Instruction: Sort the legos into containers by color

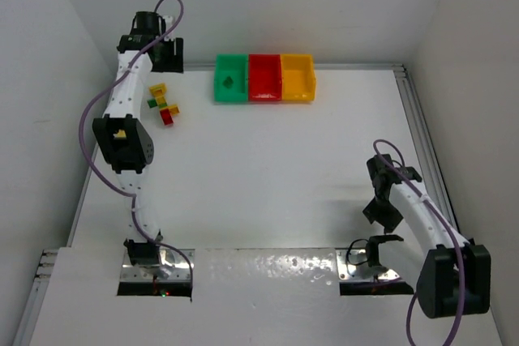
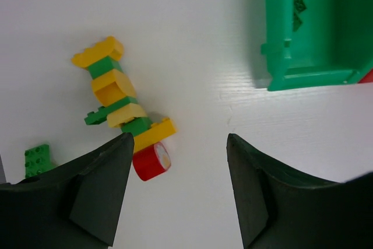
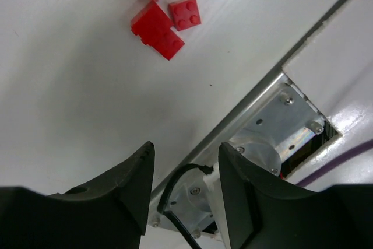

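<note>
Far-left corner of the table [image 1: 268,176]: my left gripper [image 2: 178,155] hovers with fingers spread wide and nothing between them. The lego cluster [image 2: 119,94] lies just left of the gap. It is a crooked chain of yellow and green bricks, each touching the next, with a red round piece [image 2: 151,161] at its near end, just beside my left finger. A lone green brick [image 2: 36,158] sits apart, nearer the left edge.

Long axis of the chain: diagonal, with the far end leaning toward the left edge and the near end toward the right. I cannot tell whether the bricks are snapped together.

Judgement: take the red round piece first, since it is the end piece. Shift left to centre the gap on it, and close across the chain's axis so the neighbouring yellow brick is not dragged.

Along the far edge stand the green bin [image 2: 303,77], the red bin [image 1: 264,96] and the yellow bin [image 1: 298,96], touching in a row.

Near-right corner: my right gripper [image 3: 185,155] is moderately open and empty. Three red bricks [image 3: 157,30] lie beyond it, near the base plate [image 3: 280,126].
</note>
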Robot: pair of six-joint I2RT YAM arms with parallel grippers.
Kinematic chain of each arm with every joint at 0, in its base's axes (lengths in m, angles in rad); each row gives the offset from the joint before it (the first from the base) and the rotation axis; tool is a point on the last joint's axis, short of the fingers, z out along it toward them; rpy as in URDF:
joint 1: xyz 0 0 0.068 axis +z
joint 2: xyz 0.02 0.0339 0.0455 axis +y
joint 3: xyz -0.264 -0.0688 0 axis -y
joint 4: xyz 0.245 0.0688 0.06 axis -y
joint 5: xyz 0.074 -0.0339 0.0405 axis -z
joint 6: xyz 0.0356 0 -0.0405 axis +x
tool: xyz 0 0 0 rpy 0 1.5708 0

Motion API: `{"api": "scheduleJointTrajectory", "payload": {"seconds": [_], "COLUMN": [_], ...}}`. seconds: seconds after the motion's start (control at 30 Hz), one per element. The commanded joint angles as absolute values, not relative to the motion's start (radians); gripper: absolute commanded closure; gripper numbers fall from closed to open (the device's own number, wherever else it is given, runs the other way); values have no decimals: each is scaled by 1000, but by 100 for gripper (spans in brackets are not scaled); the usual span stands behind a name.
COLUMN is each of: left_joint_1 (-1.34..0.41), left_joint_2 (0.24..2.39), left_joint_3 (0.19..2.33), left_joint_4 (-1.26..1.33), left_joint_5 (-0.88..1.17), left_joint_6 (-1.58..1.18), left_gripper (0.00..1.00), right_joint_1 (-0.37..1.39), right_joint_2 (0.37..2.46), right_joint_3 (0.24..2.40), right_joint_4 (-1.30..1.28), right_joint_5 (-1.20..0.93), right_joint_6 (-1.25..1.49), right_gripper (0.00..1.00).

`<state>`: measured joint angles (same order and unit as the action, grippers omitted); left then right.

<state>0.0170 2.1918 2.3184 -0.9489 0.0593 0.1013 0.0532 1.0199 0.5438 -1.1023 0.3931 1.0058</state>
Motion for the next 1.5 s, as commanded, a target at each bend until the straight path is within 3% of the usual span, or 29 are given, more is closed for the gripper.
{"api": "scheduleJointTrajectory", "payload": {"seconds": [0.0, 0.2, 0.43, 0.7, 0.8, 0.9, 1.07, 1.47], "left_joint_1": [41, 52, 66, 69, 69, 68, 67, 69], "left_joint_2": [2244, 2270, 2283, 2284, 2286, 2284, 2286, 2264], "left_joint_3": [2419, 2456, 2473, 2487, 2488, 2490, 2493, 2503], "left_joint_4": [-1011, -1029, -1035, -1043, -1045, -1048, -1049, -1058], "left_joint_5": [57, 90, 63, 55, 61, 66, 69, 43], "left_joint_6": [129, 117, 121, 121, 117, 117, 115, 120], "left_gripper": [37, 37, 37, 37, 37, 37, 37, 37], "right_joint_1": [48, 46, 5, 5, 5, 5, 3, -98], "right_joint_2": [1070, 1101, 1250, 1307, 1307, 1299, 1293, 1408], "right_joint_3": [529, 499, 515, 537, 538, 534, 517, 583], "right_joint_4": [-945, -776, -703, -713, -745, -781, -743, -640], "right_joint_5": [406, 501, 515, 563, 587, 600, 586, 471], "right_joint_6": [988, 928, 854, 874, 894, 905, 884, 700], "right_gripper": [52, 49, 62, 64, 62, 52, 50, 72]}}
